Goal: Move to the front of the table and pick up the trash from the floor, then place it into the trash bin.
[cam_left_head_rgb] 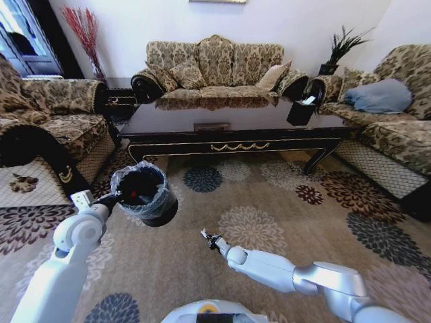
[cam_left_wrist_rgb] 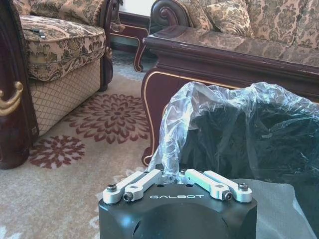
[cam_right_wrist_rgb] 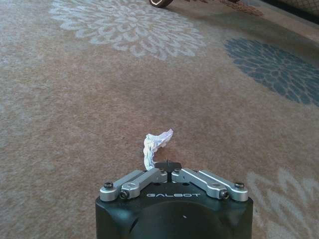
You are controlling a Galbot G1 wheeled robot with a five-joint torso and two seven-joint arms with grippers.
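Now | right gripper (cam_right_wrist_rgb: 168, 167) pinches small twisted white paper scrap (cam_right_wrist_rgb: 154, 146), carried above patterned carpet | round black bin with clear plastic liner (cam_left_head_rgb: 143, 193) lies to scrap's left, clamped at rim by left gripper (cam_left_wrist_rgb: 174, 175) | scrap's long axis juts forward from fingertips

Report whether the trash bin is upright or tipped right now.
Upright: the trash bin hangs off the carpet from the left gripper, shut on its bag-lined rim, mouth up.
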